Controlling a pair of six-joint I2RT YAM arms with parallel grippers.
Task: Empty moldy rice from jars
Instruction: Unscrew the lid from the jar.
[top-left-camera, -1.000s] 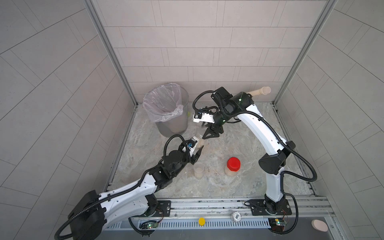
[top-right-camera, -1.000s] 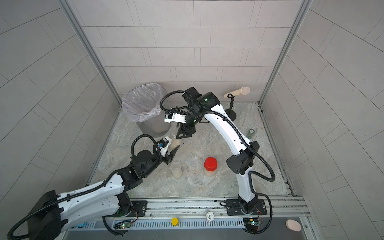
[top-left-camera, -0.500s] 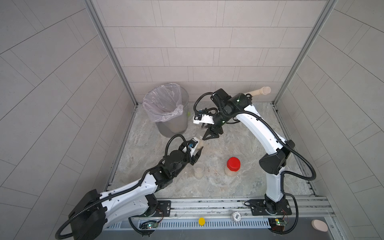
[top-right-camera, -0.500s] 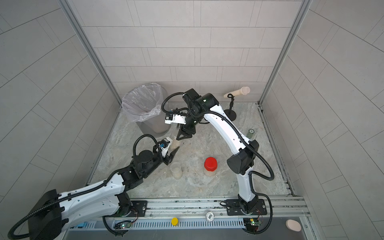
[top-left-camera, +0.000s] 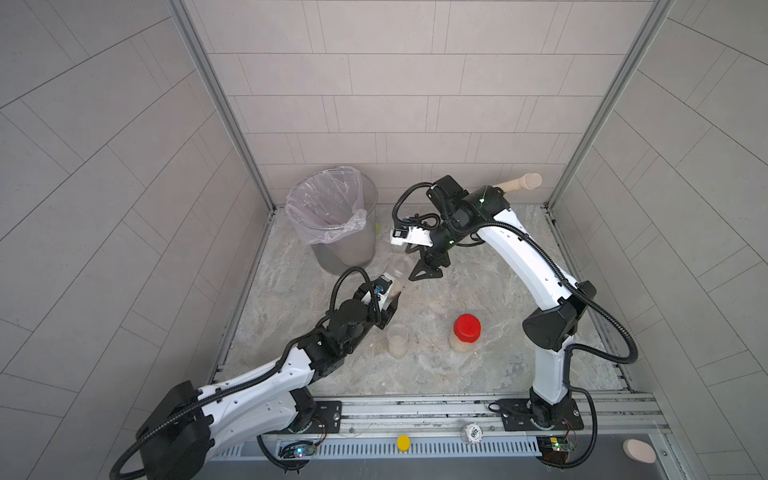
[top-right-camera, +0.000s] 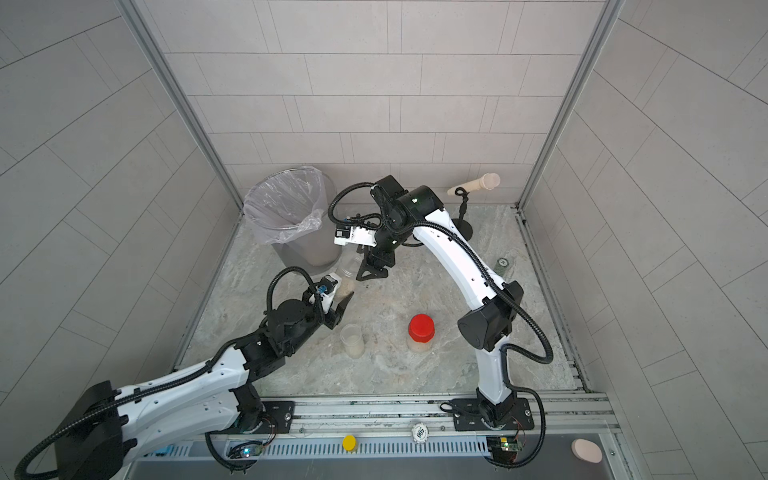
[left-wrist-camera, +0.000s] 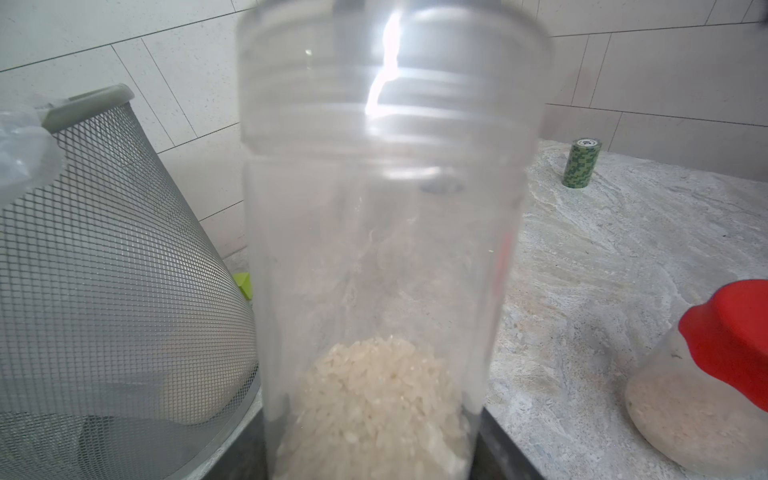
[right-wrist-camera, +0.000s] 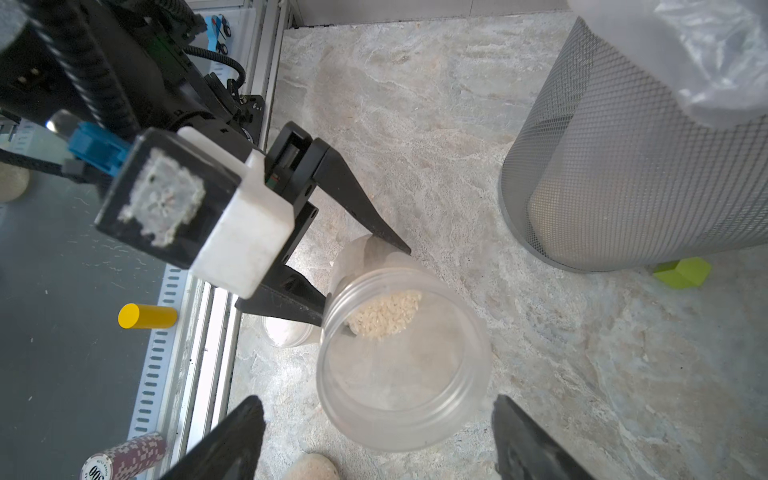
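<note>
Left gripper (top-left-camera: 390, 296) clamped on lidless jar (top-left-camera: 397, 270), tilted just near-right of the lined bin (top-left-camera: 345, 253), moldy rice (right-wrist-camera: 384, 318) pooled at its base; right gripper (top-left-camera: 415, 264) jaws wide, astride the open mouth, touching nothing: pouring step, I judge, next carry jar over bin rim and upend.

left wrist: held jar (left-wrist-camera: 382, 249) blurred toward its mouth, cropped by frame edges, hides left gripper (right-wrist-camera: 365, 286) fingers (left-wrist-camera: 503, 453) except dark slivers | red-lidded jar (left-wrist-camera: 702, 399) cropped at edge | right wrist: right gripper (right-wrist-camera: 376, 401) fingers (right-wrist-camera: 232, 440) and mesh bin (right-wrist-camera: 623, 166) cropped | top views: moldy rice (top-right-camera: 348, 286) centre frame a pale smear, grains too small to tell
</note>
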